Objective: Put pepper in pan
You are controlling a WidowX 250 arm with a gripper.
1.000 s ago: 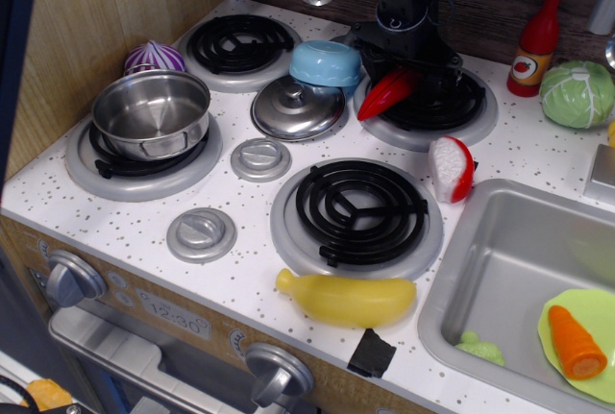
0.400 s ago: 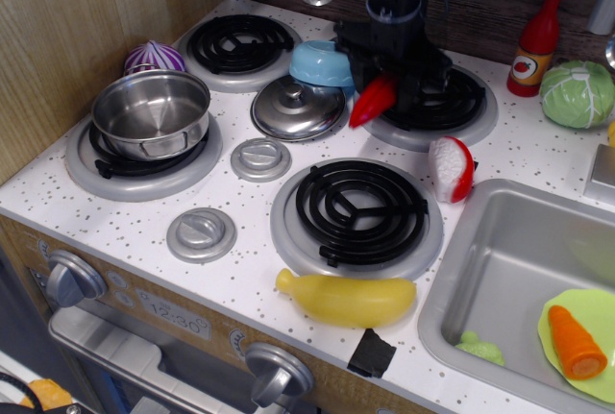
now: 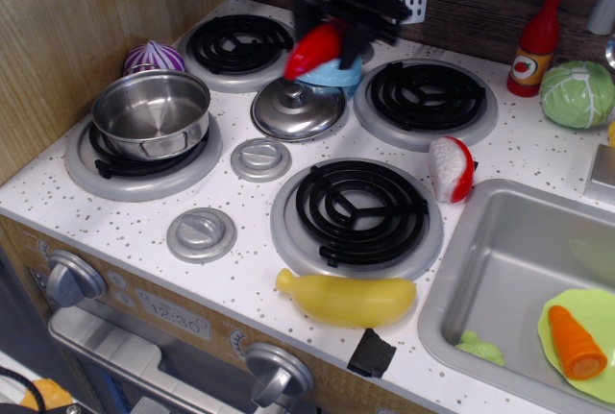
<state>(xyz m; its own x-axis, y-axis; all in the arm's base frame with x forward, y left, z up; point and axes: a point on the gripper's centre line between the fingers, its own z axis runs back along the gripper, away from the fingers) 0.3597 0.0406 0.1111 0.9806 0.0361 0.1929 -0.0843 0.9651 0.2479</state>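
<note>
Hand (image 3: 332, 30) grips the red pepper (image 3: 312, 51) above the blue bowl (image 3: 334, 76).

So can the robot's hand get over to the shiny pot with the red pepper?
Probably yes. The hand holds the pepper up above the steel lid and blue bowl, and the pot sits open and empty with nothing tall between.

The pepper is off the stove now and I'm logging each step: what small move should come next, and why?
Probably carry it further left and toward the front. The tool holds the pepper in the air above the blue bowl and lid, while the pan sits open and empty on the front-left burner.
</note>
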